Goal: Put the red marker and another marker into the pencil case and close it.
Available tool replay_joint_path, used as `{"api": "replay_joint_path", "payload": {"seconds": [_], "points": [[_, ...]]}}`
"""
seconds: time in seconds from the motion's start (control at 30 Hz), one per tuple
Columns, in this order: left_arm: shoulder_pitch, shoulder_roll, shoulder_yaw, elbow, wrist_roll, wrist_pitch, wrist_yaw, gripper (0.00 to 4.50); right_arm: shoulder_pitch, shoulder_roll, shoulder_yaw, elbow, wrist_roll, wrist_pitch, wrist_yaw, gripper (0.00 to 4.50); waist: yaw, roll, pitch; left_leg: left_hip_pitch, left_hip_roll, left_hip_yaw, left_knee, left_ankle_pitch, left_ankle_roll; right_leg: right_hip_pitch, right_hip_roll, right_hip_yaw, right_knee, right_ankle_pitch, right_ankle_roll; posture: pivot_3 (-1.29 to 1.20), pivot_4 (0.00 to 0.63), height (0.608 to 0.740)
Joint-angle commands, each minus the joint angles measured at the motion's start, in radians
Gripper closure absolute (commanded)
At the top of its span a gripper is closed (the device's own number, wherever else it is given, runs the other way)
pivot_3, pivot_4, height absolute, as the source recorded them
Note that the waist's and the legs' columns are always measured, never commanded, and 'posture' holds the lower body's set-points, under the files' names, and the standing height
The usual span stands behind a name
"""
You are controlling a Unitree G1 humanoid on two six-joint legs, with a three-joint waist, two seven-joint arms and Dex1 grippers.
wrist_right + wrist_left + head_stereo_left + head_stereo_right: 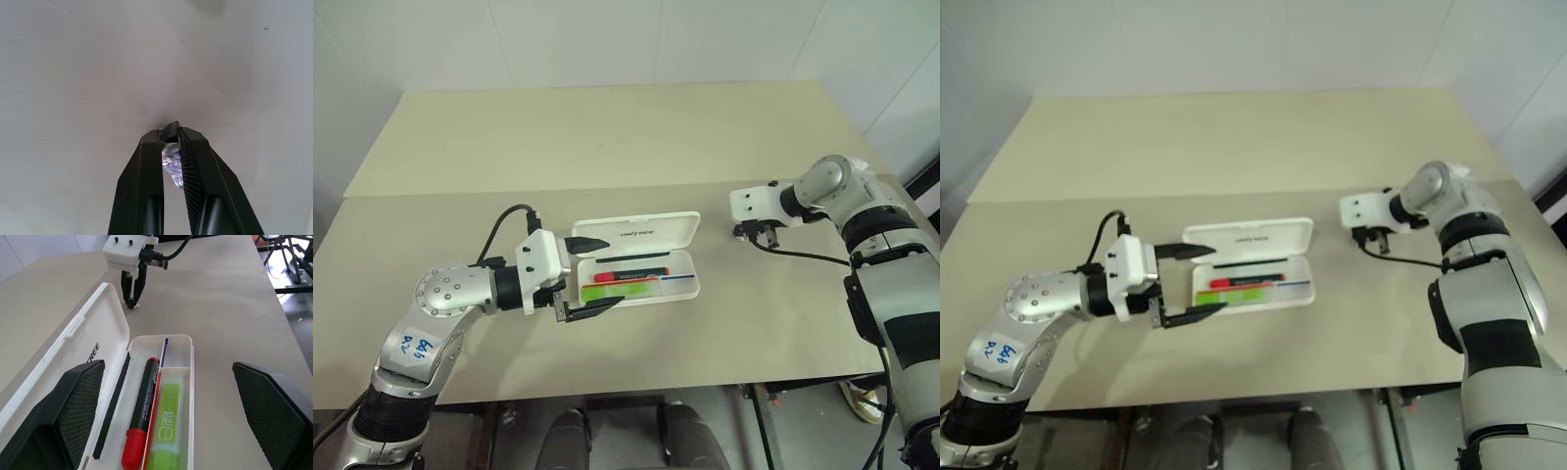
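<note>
The white pencil case (636,231) lies open at mid-table, its lid folded back toward the far side. Inside it, the red marker (142,416) lies lengthwise beside the lime-green marker (165,428). Thin black and blue lines also show in the tray. My left gripper (615,271) is open, level with the table, its two fingers straddling the case's left end without touching the markers. My right gripper (766,235) points down at the table to the right of the case, apart from it. It is shut on a small crumpled silvery scrap (172,164).
The beige table (607,137) stretches wide behind and to the right of the case, with a seam running across it. A black cable (803,257) trails from my right wrist over the table. White walls stand behind the far edge.
</note>
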Motion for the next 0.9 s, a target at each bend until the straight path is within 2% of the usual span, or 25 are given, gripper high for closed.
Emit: {"api": "replay_joint_path", "payload": {"seconds": [0.03,0.2,0.4,0.53,0.63,0.73,0.9], "points": [[-0.015,0.000,-0.002,-0.001,-0.014,-0.012,-0.012,0.00,-0.025,-0.038,-0.015,-0.007,0.019,-0.013,0.052,4.28,0.000,0.000,0.000,0.000,0.000,0.000,0.000,0.000,0.000,0.000,0.000,0.000,0.000,0.000,0.000,0.00,0.150,0.740],[-0.043,-0.011,-0.020,0.023,-0.013,-0.019,-0.025,0.00,-0.032,-0.055,-0.063,-0.014,0.076,0.024,0.101,4.28,-0.001,0.000,0.000,0.000,0.000,0.000,0.000,0.000,0.000,0.000,0.000,0.000,0.000,0.000,0.000,0.00,0.150,0.740],[-0.049,-0.016,-0.023,0.040,-0.014,-0.022,-0.044,0.00,-0.013,-0.070,-0.172,-0.048,0.218,0.108,0.309,4.28,-0.004,0.001,0.000,0.000,0.000,0.000,0.000,0.000,0.000,0.000,0.000,0.000,0.000,0.000,0.000,0.00,0.150,0.740],[-0.048,-0.015,-0.024,0.062,-0.014,-0.032,-0.059,0.00,0.042,-0.107,-0.136,-0.129,0.367,0.140,0.380,4.28,-0.002,0.001,0.001,0.000,0.000,0.000,0.000,0.000,0.000,0.000,0.000,0.000,0.000,0.000,0.000,0.00,0.150,0.740],[-0.046,-0.014,-0.025,0.070,-0.014,-0.035,-0.069,0.00,0.149,-0.167,-0.038,-0.347,0.569,0.249,0.380,4.28,0.001,0.001,0.001,0.000,0.000,0.000,0.000,0.000,0.000,0.000,0.000,0.000,0.000,0.000,0.000,0.00,0.150,0.740],[-0.048,-0.012,-0.027,0.084,-0.012,-0.042,-0.083,0.00,0.315,-0.277,0.025,-0.719,0.800,0.450,0.380,4.28,0.010,0.002,0.001,-0.001,0.000,-0.001,0.000,0.000,0.000,0.000,0.000,0.000,0.000,0.000,0.000,0.00,0.150,0.740],[-0.064,-0.007,-0.025,0.109,-0.012,-0.049,-0.102,0.00,0.486,-0.357,-0.042,-1.145,0.999,0.753,0.372,4.28,0.005,0.004,0.002,-0.001,0.000,-0.001,0.001,0.000,0.000,-0.001,0.000,0.000,0.000,0.000,0.000,0.00,0.150,0.740]]}}
